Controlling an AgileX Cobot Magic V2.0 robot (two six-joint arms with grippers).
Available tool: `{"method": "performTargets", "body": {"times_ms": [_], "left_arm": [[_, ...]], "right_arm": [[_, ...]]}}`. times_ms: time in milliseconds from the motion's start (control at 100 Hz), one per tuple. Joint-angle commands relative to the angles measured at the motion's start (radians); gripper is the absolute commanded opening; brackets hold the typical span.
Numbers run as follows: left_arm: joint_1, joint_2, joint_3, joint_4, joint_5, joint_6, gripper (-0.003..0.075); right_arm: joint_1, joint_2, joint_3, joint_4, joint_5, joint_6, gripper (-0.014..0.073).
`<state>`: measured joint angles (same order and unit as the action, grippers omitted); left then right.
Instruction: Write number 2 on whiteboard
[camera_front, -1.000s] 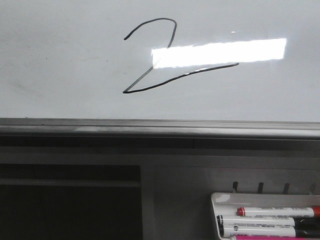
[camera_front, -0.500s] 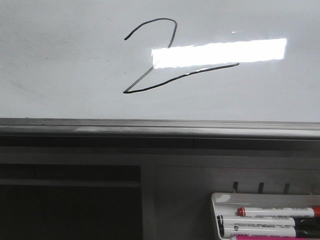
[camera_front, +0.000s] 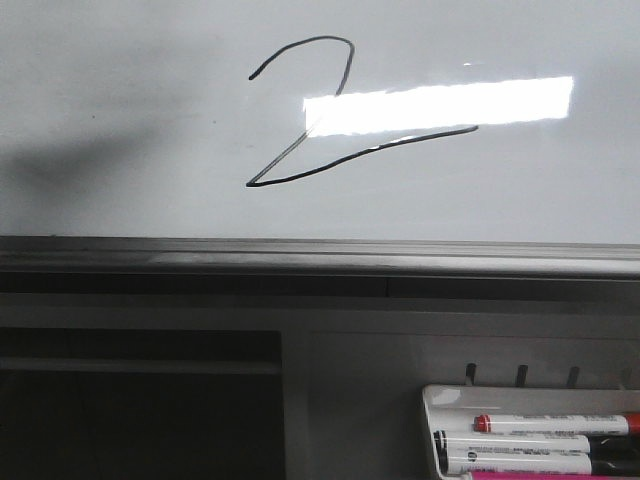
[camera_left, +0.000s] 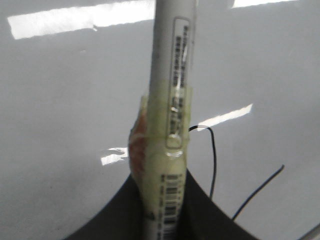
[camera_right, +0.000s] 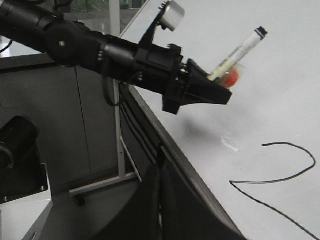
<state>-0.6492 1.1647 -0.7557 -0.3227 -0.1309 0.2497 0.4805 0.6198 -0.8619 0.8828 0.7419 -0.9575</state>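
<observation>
whiteboard (camera_front: 120, 100) is showing the number 2 (camera_front: 300, 170) | left gripper (camera_right: 212, 90) is gripping the marker (camera_right: 240, 50) off the board | right gripper: state unclear

black number 2 (camera_front: 318, 130); glossy white whiteboard (camera_front: 120, 90), grey lower edge.

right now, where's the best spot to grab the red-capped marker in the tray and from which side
Probably its white barrel, mid-length, coming from above. It lies on its side in the tray as the topmost one, with another marker close beneath, so only its upper side looks open to a claw.
</observation>
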Motion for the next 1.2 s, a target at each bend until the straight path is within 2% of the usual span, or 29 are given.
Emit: {"method": "performTargets", "body": {"times_ms": [0,110,330,1190], "left_arm": [[-0.001,0.054,-0.028,-0.009,-0.174,-0.010,-0.0020],[0.005,0.122,-0.028,-0.052,-0.244,-0.010,-0.0020],[0.030,0.198,-0.028,-0.262,-0.250,-0.010,-0.0020],[0.030,0.272,-0.028,-0.264,-0.189,-0.010,-0.0020]], "right_arm": [[-0.007,-0.002,-0.022,0.035,-0.028,0.011,-0.0070],[-0.007,-0.002,-0.022,0.035,-0.013,0.027,-0.0070],[-0.007,-0.002,-0.022,0.035,0.006,0.037,-0.0070],[-0.007,-0.002,-0.017,0.035,-0.002,0.039,-0.0071]]}}
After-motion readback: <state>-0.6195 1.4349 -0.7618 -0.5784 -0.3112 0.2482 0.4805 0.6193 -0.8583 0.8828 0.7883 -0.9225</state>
